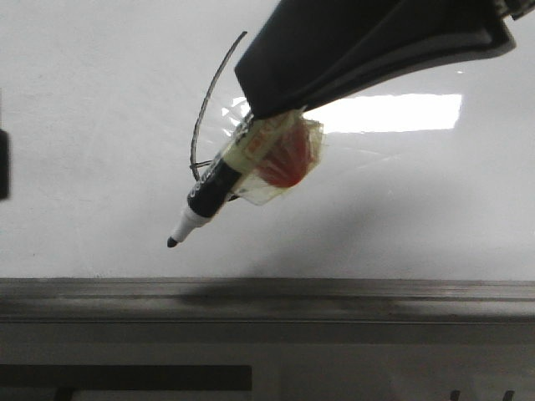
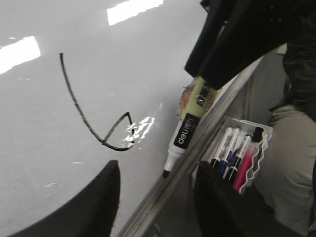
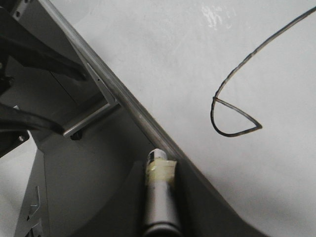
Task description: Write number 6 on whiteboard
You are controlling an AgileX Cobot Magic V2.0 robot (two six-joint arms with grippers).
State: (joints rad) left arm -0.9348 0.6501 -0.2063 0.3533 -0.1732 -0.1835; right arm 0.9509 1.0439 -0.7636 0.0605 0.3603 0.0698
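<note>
- Right gripper [image 1: 280, 138] clamped on a marker [image 1: 209, 194], taped in with yellowish tape over something red.
- Marker: black body, white neck, dark tip; long axis slants down-left, tip just off the glossy whiteboard [image 1: 100, 100].
- 6 [image 2: 94, 116]: thin black line, long curved stem, pointed loop at bottom, beside marker.
- Grey metal ledge [image 1: 267, 299] below.
- Left gripper [image 2: 158, 202]: dark fingers spread wide, empty.

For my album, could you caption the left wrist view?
Right pincer holds a marker beside the number 6 on the whiteboard.
</note>
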